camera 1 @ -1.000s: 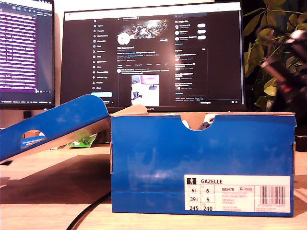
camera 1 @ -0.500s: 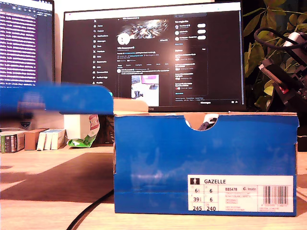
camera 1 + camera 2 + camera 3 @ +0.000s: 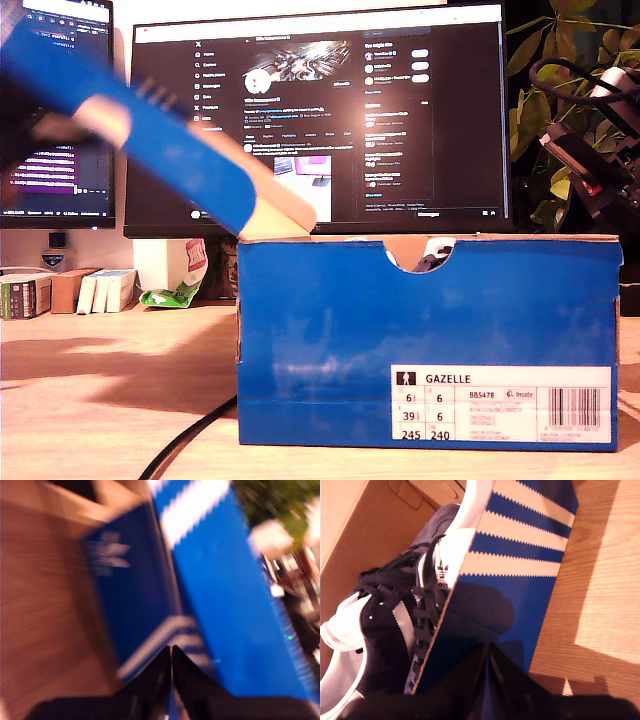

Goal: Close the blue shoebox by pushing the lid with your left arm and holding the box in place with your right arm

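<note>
**A:** why's the lid [image 3: 150, 125] sticking up like that? It's tilted high on the exterior view's left, hinged at the box's [image 3: 425, 340] top left corner, far end way up in front of the monitors [image 3: 320, 110]

**B:** that's me pushing it over. My first gripper [image 3: 171, 652] is right by the lid, jaws pressed together so the two fingers work as one blunt pusher. Nothing pinched that I can see, though that wrist view is badly blurred, so I can't tell if I'm actually touching it

**A:** and the other arm?

**B:** my second gripper [image 3: 489, 652] is down against the striped side wall of the box, jaws also pressed together, holding nothing. I reckon it's there as a stop so the box doesn't slide on the desk [image 3: 110, 400] when the lid gets shoved. In the exterior view it's the arm [image 3: 590, 150] at the right, by the plant [image 3: 560, 70]

**A:** box itself?

**B:** sits near the camera, right of centre in the exterior view, label facing us, shoes [image 3: 385, 625] inside and clear of the rim as far as I can see

**A:** how far along?

**B:** about halfway I'd say, lid is past flat but not yet over the opening
</note>
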